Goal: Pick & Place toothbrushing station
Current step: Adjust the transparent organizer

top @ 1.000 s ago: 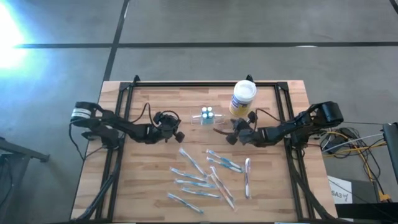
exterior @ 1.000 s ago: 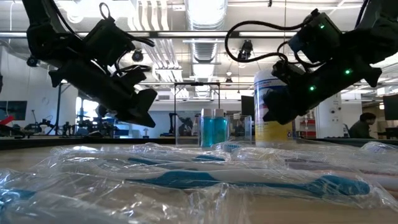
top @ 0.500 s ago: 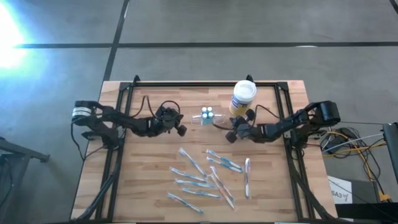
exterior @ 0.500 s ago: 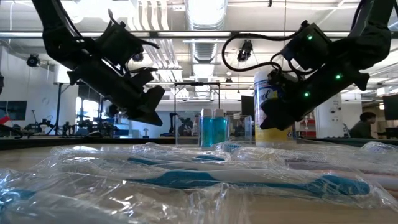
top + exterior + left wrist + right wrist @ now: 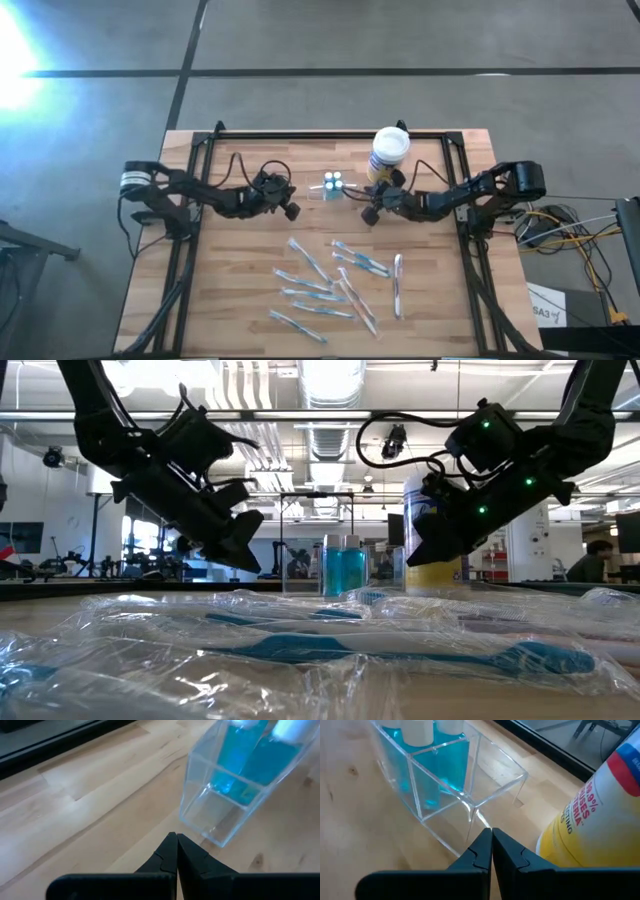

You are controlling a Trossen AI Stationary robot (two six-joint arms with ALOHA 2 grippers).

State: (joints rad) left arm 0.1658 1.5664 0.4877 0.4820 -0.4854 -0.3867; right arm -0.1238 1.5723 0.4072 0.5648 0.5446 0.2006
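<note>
Nearest the low camera lie wrapped toothbrushes [image 5: 330,645]. Beyond them I see the toothbrushing station [image 5: 332,186] mid-table, beside the canister [image 5: 390,152], with my left gripper [image 5: 176,851] and right gripper [image 5: 490,846] flanking it — both pinched together, holding nothing. I judge it light, rigid and slick — clear plastic with blue bottles inside. I'd grip across a thin wall, gently.
</note>
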